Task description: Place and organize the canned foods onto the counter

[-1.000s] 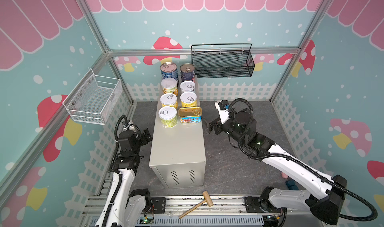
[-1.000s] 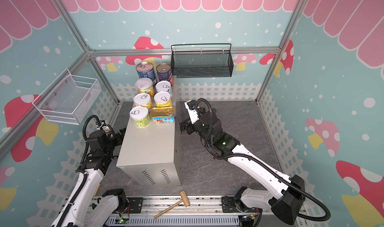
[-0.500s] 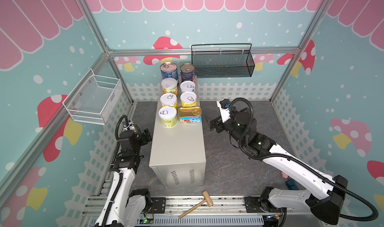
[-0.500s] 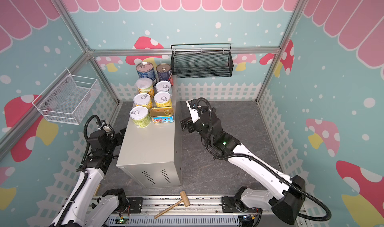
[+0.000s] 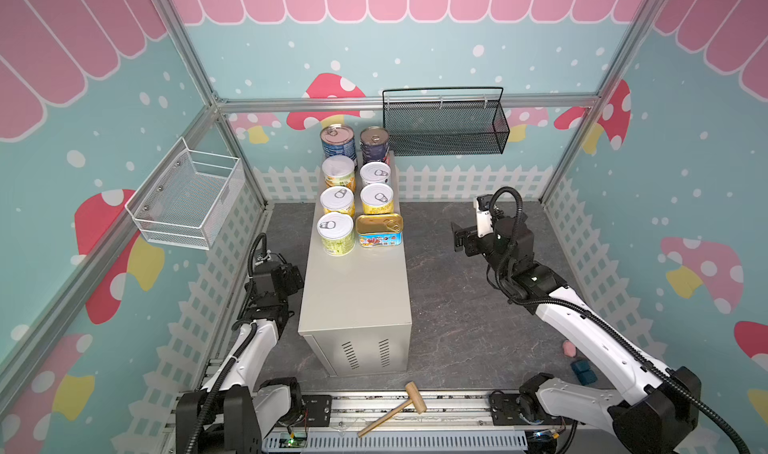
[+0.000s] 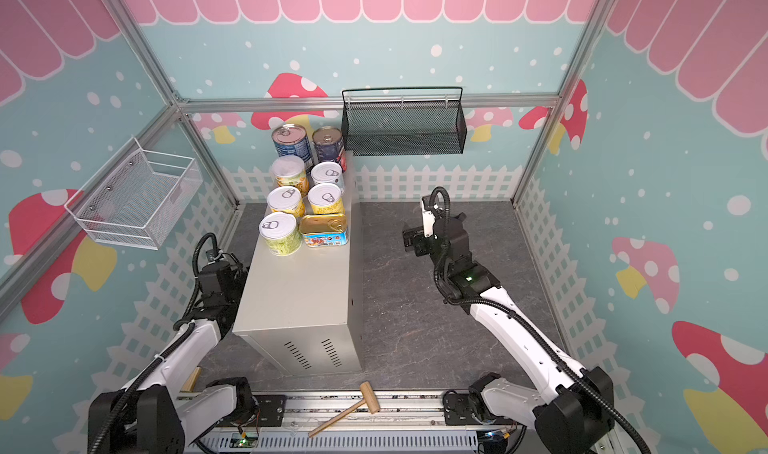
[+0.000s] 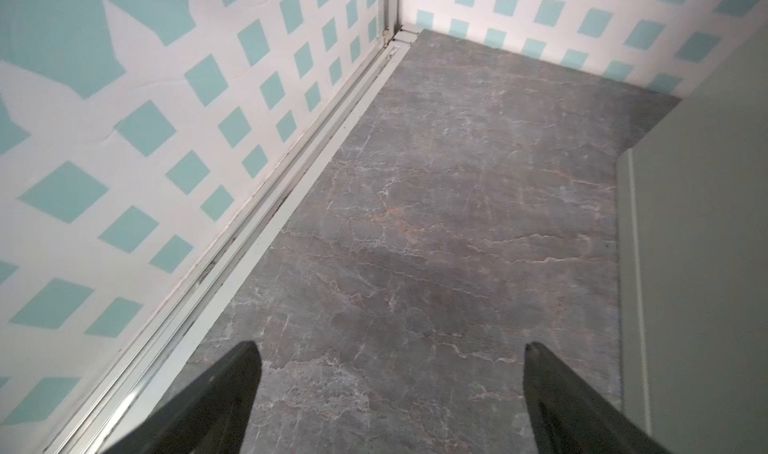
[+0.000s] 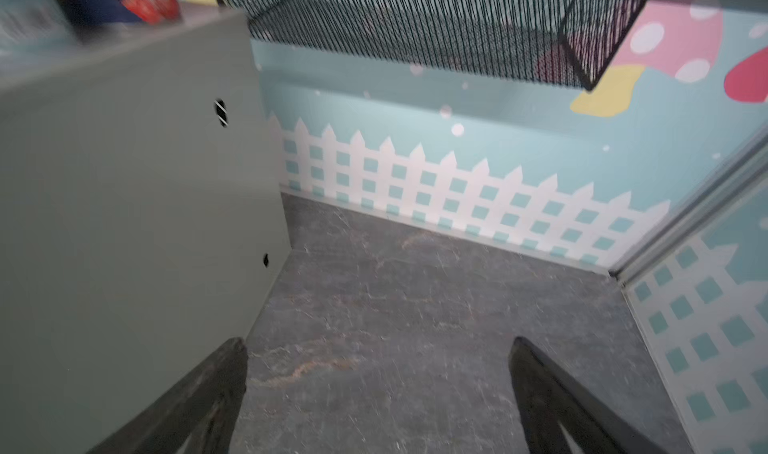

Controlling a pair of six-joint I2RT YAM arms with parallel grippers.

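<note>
The counter (image 5: 357, 290) is a long beige-grey metal box on the dark floor, seen in both top views. Several canned foods stand in two rows on its far half: two tall blue tins (image 5: 337, 140) at the back, several short yellow tins (image 5: 336, 227) with silver lids, and a flat gold tin (image 5: 379, 229) at the front right. My left gripper (image 7: 390, 346) hangs open and empty over the floor, low beside the counter's left side (image 5: 293, 273). My right gripper (image 8: 378, 342) is open and empty, to the right of the counter (image 5: 461, 238) and apart from it.
A black mesh basket (image 5: 444, 126) hangs on the back wall just right of the tall tins. A white wire basket (image 5: 187, 198) hangs on the left wall. A wooden mallet (image 5: 395, 408) lies on the front rail. Small pink (image 5: 568, 349) and blue (image 5: 583, 371) pieces lie at the right wall.
My right gripper has drawn back to the right, away from the counter's side near the gold tin. The left arm has moved lower. The tins stand as before.
</note>
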